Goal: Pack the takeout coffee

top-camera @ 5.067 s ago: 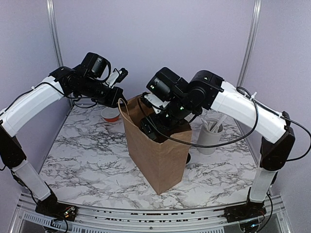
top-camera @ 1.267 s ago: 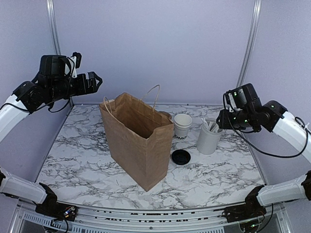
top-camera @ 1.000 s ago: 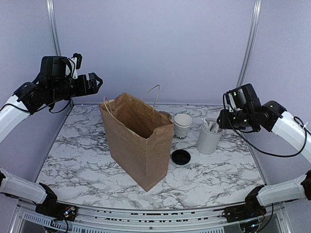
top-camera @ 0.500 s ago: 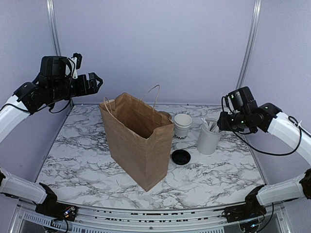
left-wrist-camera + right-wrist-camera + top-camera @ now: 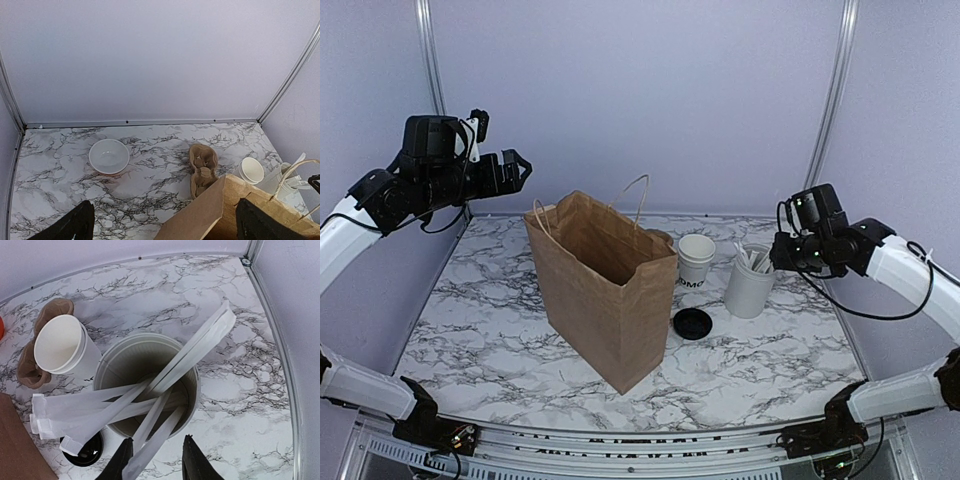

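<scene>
Two arms are hanging clear of the paper bag (image 5: 610,290) now. A few seconds back both were crowding over its mouth, and it is now standing open, handles up, near the middle of the table (image 5: 490,330), shifted a little leftward. The left gripper (image 5: 520,170) is staying put high over the far left corner, jaws spread wide and holding nothing. The right gripper (image 5: 157,462) is the one changing: over the last second it has been easing in above the utensil holder (image 5: 145,385), and its jaws are narrowing but still apart, with a wrapped utensil (image 5: 152,440) lying in line between them — whether it is touching them I cannot tell. The coffee cup (image 5: 696,255) is sitting untouched toward the far edge, right of the bag and just beside the holder, uncovered; its black lid (image 5: 692,323) is lying flat just nearer. Judging by this, the bag is standing ready and the cup is still waiting to be lidded and packed — the right arm is seemingly going for a utensil first.
</scene>
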Motion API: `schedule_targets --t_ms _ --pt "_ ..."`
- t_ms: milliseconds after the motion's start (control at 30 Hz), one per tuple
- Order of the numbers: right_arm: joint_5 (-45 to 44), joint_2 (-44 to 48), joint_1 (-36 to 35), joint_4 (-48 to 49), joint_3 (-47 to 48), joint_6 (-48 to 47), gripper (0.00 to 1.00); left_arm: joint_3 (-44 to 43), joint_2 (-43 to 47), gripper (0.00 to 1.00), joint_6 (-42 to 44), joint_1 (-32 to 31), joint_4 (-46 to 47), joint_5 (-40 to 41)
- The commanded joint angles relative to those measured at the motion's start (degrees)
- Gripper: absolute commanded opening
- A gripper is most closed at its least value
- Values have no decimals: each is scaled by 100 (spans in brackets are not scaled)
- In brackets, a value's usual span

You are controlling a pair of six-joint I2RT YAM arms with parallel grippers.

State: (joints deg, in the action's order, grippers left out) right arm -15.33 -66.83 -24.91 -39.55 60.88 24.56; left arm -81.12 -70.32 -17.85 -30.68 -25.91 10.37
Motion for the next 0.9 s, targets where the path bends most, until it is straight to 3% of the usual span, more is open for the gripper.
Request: schedule_targets --t_ms 0,367,700,867 --pt "-68 -170 65 402 -49 -136 32 43 75 99 -50 31 170 -79" --pt "-372 -381 63 824 -230 -255 23 31 65 99 -51 34 164 -83" --pt "-516 -513 65 762 -22 -354 1 -30 -16 99 -45 35 167 -97" --pt "-561 -565 65 457 320 -402 0 -40 -26 99 -35 35 166 -86"
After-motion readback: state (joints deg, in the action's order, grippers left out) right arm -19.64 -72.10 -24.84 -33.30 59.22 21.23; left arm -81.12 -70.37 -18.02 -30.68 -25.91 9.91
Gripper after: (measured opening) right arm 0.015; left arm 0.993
